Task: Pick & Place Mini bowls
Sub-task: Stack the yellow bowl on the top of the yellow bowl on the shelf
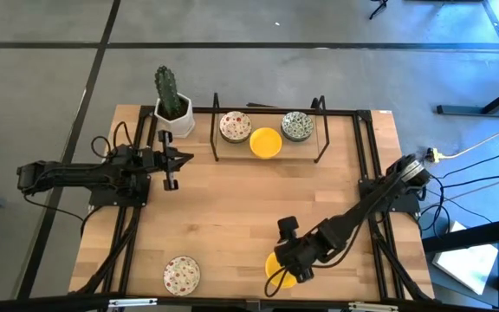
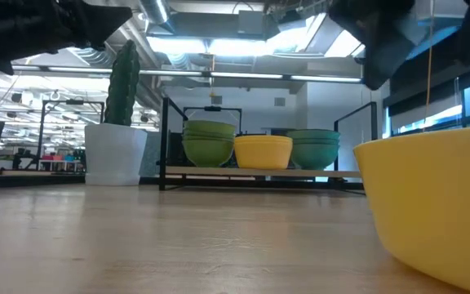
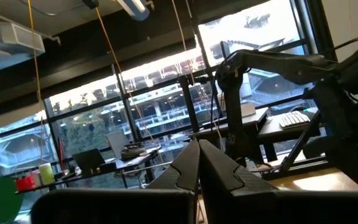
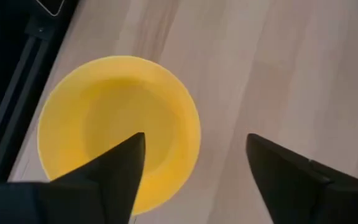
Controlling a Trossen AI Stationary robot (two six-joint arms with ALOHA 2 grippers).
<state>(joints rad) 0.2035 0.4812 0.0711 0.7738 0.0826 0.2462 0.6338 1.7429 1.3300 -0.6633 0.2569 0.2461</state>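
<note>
A plain yellow mini bowl (image 1: 277,274) (image 4: 120,124) (image 2: 439,204) rests on its base near the table's near edge. My right gripper (image 1: 284,263) (image 4: 194,146) hovers over it, open. One finger is above the bowl's hollow and the other is above bare wood beside its rim. A red-speckled bowl (image 1: 181,275) sits at the near edge, farther left. On the wire rack (image 1: 319,108) at the far edge stand a red-speckled bowl (image 1: 235,126), a yellow bowl (image 1: 266,142) and a blue-green bowl (image 1: 297,126). My left gripper (image 1: 170,173) (image 3: 197,149) waits at the table's left, shut and holding nothing.
A cactus in a white pot (image 1: 173,108) (image 2: 117,139) stands at the far left corner beside the rack. Black rails (image 1: 369,156) run along both sides of the table. Bare wood (image 1: 249,199) lies across the middle between the rack and the near bowls.
</note>
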